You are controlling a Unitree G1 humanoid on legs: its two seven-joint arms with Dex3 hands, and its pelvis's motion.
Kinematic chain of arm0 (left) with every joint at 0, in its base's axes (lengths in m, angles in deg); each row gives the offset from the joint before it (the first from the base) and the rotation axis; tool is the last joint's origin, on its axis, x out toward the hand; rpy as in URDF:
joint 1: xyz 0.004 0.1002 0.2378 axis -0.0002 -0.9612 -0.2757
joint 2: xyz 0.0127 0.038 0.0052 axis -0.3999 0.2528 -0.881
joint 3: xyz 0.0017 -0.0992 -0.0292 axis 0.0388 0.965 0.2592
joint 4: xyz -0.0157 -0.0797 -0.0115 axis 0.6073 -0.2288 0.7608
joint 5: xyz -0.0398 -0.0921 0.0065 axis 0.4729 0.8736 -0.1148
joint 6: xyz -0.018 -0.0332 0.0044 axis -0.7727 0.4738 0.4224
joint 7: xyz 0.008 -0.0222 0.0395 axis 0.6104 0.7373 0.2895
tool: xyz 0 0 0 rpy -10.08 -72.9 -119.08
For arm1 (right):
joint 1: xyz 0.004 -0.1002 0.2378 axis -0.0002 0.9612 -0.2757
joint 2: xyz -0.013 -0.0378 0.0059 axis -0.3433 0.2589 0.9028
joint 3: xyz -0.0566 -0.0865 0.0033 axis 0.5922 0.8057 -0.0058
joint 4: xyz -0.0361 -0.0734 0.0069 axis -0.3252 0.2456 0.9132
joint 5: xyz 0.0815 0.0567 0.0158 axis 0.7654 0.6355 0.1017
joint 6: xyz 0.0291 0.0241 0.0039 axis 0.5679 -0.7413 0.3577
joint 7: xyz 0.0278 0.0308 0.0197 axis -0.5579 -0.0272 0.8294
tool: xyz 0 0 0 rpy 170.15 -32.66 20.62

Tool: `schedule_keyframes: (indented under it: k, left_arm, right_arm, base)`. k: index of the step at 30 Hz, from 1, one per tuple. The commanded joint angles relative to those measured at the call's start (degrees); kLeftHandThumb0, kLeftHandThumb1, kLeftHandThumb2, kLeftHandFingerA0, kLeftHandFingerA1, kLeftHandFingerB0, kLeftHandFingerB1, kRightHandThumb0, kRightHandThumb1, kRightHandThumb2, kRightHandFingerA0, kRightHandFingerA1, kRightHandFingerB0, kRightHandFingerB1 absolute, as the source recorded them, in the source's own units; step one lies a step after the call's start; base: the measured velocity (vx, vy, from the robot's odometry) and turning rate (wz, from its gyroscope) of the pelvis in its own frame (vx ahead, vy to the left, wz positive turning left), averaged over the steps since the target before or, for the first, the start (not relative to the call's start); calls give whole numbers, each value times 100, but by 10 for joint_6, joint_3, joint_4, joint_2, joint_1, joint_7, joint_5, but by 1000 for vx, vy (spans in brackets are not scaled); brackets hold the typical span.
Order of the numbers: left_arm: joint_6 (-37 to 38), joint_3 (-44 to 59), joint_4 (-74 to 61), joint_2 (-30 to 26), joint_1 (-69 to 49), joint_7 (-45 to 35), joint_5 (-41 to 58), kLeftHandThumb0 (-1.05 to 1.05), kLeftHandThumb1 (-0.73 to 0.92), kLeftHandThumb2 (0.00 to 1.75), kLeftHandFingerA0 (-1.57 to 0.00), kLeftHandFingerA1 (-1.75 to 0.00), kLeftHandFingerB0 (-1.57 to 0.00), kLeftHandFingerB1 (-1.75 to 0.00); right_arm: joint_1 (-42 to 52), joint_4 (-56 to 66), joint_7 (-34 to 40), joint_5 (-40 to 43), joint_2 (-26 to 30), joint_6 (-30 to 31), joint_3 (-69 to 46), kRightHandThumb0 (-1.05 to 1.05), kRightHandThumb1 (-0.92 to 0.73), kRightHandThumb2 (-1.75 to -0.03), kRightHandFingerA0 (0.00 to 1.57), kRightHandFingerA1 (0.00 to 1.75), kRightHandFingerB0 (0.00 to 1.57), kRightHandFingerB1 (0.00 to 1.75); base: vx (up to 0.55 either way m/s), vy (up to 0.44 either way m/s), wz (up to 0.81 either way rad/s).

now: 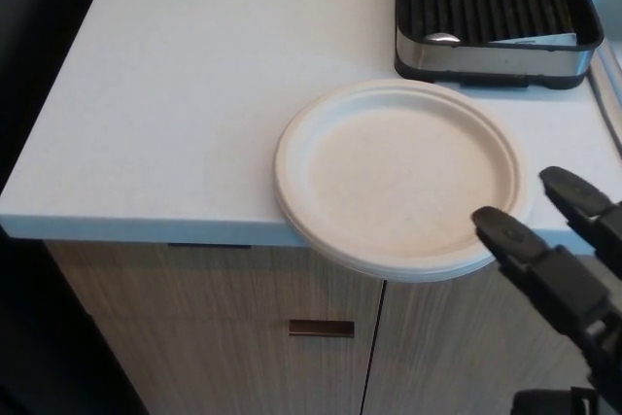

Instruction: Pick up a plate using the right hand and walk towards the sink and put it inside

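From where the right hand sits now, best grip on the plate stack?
Grip the near-right rim of the plate, where it juts past the edge of the counter. Nothing lies under that part, so a digit could slip beneath and pinch. Come in from the front right: the right hand is open there, close beside that rim. The dish rack crowds the far side.

black three-fingered right hand (564, 269) cut off by right and bottom edges, wrist and arm out of frame. black slatted dish rack with steel wall (491, 12) cropped by top edge. steel sink (607, 7) only sliver at right edge. white countertop (194, 94) runs past top edge.
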Motion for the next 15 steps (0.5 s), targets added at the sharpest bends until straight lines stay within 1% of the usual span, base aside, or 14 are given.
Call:
schedule_keyframes:
  k: [1,4,5,6,9,10,11,12,13,14,15]
  left_arm:
    - [20,2,4,-3,-1,2,4,11,81,173,-133,-153,-107,-129]
    - [20,2,16,-5,4,2,4,13,81,170,-132,-151,-107,-128]
    - [22,2,20,-6,5,4,3,16,63,175,-120,-157,-105,-135]
    - [20,2,23,-6,8,6,2,15,61,175,-118,-157,-102,-134]
    - [17,2,27,-6,11,9,2,15,61,175,-118,-157,-102,-134]
    - [19,1,27,-7,9,9,1,13,82,167,-129,-147,-107,-127]
    - [21,1,26,-7,6,9,0,13,82,167,-129,-147,-107,-127]
    - [25,2,26,-6,2,7,3,15,88,175,-126,-149,-107,-130]
    - [29,4,27,-5,2,3,7,15,88,175,-126,-149,-107,-130]
    - [31,5,36,-7,5,2,7,12,84,168,-133,-149,-113,-131]
    - [31,5,39,-8,6,2,7,12,84,168,-133,-149,-113,-131]
  right_arm:
    - [-11,-5,-10,-57,18,57,24,-79,-48,-87,0,12,0,16]
    - [-27,-25,-10,-79,25,79,51,-80,-49,-87,0,10,0,17]
    - [-30,-29,-12,-78,26,82,57,-79,-47,-86,0,12,0,18]
    - [-35,-32,-13,-80,30,89,64,-80,-48,-87,0,11,0,18]
    - [-39,-34,-11,-83,39,103,75,-80,-48,-87,0,11,0,18]
    - [-48,-39,-14,-95,41,113,87,-83,-49,-86,0,10,0,12]
    - [-60,-46,-20,-110,41,122,100,-83,-49,-86,0,10,0,12]
    - [-68,-54,-19,-118,45,130,109,-80,-48,-85,0,12,0,13]
    - [-71,-57,-18,-120,48,135,112,-80,-48,-85,0,12,0,13]
    - [-76,-63,-19,-114,51,140,117,-82,-50,-84,0,8,0,12]
    - [-78,-65,-18,-111,54,145,121,-82,-50,-84,0,8,0,12]
  base:
    - [0,0,0]
    - [0,0,0]
    - [0,0,0]
    - [0,0,0]
    - [0,0,0]
    - [0,0,0]
    - [0,0,0]
    - [0,0,0]
    - [0,0,0]
    - [0,0,0]
    - [0,0,0]
